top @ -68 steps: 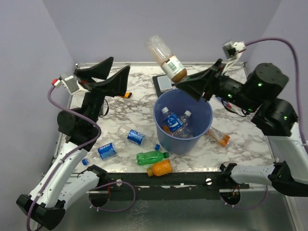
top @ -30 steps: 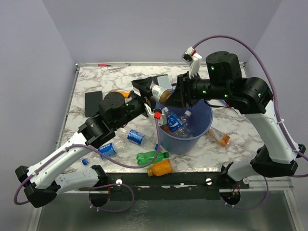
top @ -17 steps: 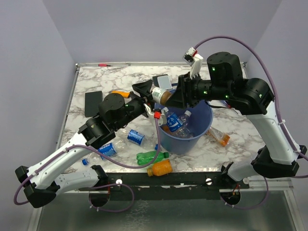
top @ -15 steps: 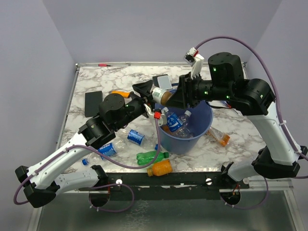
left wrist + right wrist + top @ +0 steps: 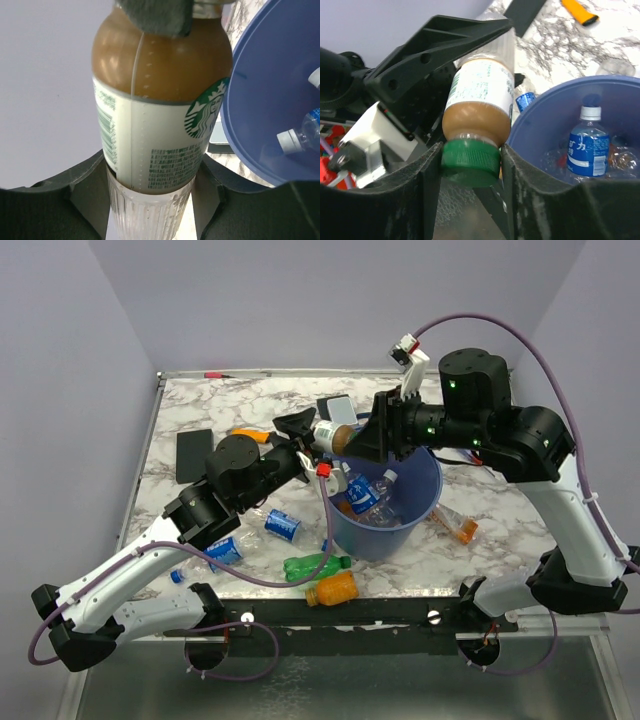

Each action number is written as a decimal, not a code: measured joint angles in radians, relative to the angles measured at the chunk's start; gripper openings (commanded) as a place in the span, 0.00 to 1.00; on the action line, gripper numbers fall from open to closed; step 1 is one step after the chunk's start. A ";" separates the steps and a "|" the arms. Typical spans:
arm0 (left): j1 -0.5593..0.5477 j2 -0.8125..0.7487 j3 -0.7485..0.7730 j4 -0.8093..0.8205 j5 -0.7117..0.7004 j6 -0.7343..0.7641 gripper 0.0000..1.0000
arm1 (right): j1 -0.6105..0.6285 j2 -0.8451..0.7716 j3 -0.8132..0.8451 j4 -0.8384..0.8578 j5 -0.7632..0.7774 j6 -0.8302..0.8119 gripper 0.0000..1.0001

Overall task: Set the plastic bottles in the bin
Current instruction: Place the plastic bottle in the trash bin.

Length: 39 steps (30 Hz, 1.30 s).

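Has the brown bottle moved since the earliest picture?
Yes. In the top view the brown bottle has dropped from high above the bin's far rim to level with that rim, at its left.

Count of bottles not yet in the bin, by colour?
clear bottles with blue labels: 2
green bottle: 1
orange bottles: 2
brown bottle, held off the table: 1
Total: 6
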 measured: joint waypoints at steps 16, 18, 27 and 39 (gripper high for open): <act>0.002 -0.030 -0.077 0.175 0.080 -0.402 0.18 | 0.005 -0.313 -0.304 0.396 0.048 -0.006 0.84; 0.002 -0.029 -0.085 0.221 0.115 -0.520 0.18 | 0.005 -0.373 -0.395 0.491 0.063 -0.009 0.85; 0.002 0.041 0.005 0.349 0.274 -1.075 0.12 | 0.005 -0.352 -0.472 0.787 0.035 -0.048 0.92; 0.002 0.135 0.089 0.297 0.434 -1.366 0.11 | 0.005 -0.246 -0.418 0.848 0.011 -0.148 0.62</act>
